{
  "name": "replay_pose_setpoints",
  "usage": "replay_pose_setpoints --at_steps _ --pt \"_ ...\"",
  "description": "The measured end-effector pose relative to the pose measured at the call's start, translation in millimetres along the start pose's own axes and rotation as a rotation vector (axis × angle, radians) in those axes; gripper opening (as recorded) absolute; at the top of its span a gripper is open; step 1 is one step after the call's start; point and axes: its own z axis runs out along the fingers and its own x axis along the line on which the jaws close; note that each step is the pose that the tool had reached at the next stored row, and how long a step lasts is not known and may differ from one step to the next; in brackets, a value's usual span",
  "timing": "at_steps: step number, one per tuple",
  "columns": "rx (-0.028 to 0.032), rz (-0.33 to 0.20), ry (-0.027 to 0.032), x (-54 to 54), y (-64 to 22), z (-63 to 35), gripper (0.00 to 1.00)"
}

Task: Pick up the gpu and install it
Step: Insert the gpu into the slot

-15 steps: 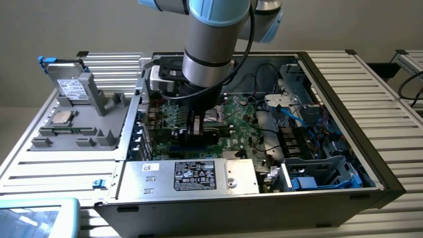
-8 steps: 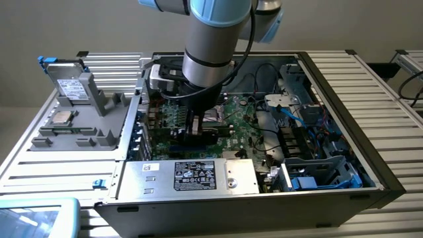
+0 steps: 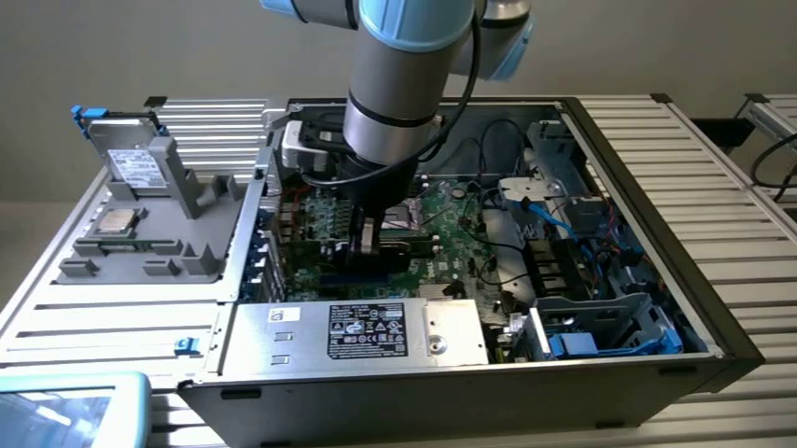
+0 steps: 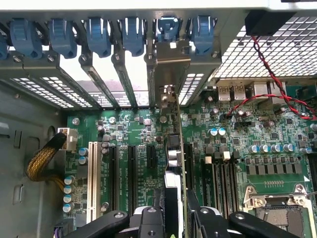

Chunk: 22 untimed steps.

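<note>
With the gripper (image 4: 174, 214) clamped on the gpu (image 4: 176, 163) edge-on above the motherboard (image 4: 138, 129), keep the card upright, its bracket (image 4: 173, 59) aligned with the rear opening.

claw (image 4: 174, 218) gripping gpu (image 4: 177, 148) (edge-on), motherboard (image 4: 237, 148)

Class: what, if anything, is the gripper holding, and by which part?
The gripper holds the gpu edge-on, clamped by its two flat faces near the end opposite its silver bracket.

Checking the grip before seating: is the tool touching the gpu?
Touching. In the wrist view the tool has a finger on each side of the upright gpu, pressed against its faces.
</note>
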Motion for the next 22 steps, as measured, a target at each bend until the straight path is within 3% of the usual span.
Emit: replay_pose_setpoints --at_steps 2,6,8,22 --pt "0.0021 -0.001 0.0063 -0.6 0.1 0.2 0.28" --pt "0.0076 -0.006 0.0364 -0.9 0.1 0.5 0.28" --pt "0.0076 -0.006 0.0397 -0.8 0.1 0.1 0.28" --pt "0.0076 -0.005 0.0378 -2.9 0.3 0.4 0.28"
